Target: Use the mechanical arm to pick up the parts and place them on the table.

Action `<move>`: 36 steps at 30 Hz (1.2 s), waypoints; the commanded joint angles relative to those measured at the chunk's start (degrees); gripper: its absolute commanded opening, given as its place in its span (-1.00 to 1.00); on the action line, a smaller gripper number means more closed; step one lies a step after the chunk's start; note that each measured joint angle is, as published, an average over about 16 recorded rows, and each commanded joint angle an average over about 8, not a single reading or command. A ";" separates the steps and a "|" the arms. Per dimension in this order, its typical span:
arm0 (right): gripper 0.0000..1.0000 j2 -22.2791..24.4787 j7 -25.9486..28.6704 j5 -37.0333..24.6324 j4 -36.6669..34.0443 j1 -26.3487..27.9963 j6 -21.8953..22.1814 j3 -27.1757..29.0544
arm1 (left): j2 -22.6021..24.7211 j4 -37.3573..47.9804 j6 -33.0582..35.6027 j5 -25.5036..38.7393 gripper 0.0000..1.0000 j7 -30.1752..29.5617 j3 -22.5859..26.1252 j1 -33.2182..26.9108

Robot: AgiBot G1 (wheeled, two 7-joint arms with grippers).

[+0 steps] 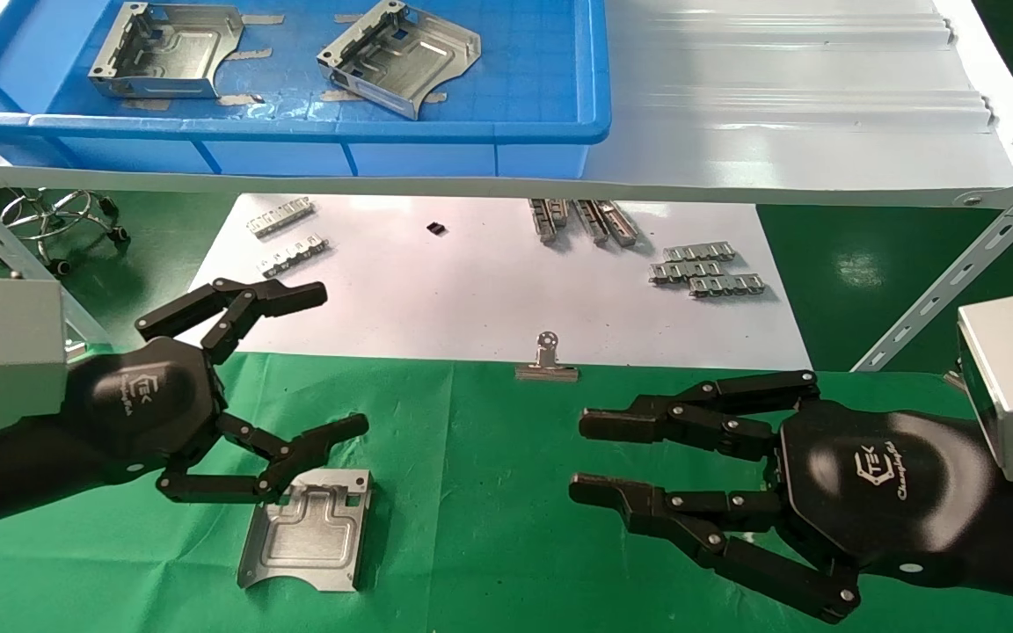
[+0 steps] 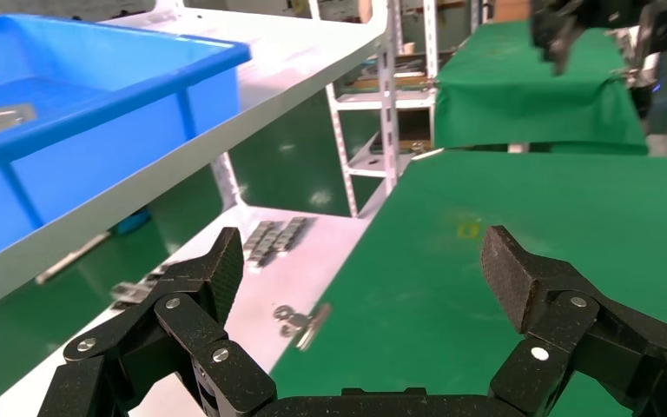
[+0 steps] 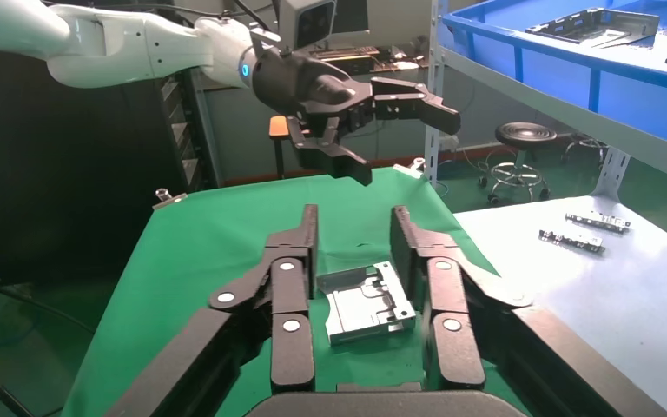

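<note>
Green cloth covers the tabletop (image 1: 489,457), and one sheet-metal bracket (image 1: 309,530) is laid flat on it, embossed grooves facing up. The left hand (image 1: 273,387) is held well above the bracket's far edge with its fingers spread wide and nothing gripped; its lower fingertips are seen over the bracket's top corner, though they do not touch it. The right hand (image 1: 590,457) is held well to the right of the bracket, above the cloth, fingers only slightly apart and empty, pointing toward the bracket. A silver binder clip (image 1: 547,360) is fixed on the cloth's far edge, beyond and to the right of the bracket. Beyond that lies a white sheet (image 1: 489,281) bearing small toothed metal strips (image 1: 707,271). Two more brackets (image 1: 163,48) (image 1: 399,54) are left in the blue tray (image 1: 383,132) on the white shelf (image 1: 788,105), far behind the bracket on the cloth.
</note>
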 commanded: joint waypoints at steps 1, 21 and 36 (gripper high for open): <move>1.00 0.00 0.00 0.00 0.00 0.00 0.00 0.00 | 0.02 -0.44 0.79 0.45 1.00 -1.30 -0.72 0.06; 1.00 0.00 0.00 0.00 0.00 0.00 0.00 0.00 | 0.19 -4.82 8.72 5.00 1.00 -14.34 -7.89 0.64; 1.00 0.00 0.00 0.00 0.00 0.00 0.00 0.00 | 0.32 -7.99 14.47 8.30 1.00 -23.78 -13.10 1.07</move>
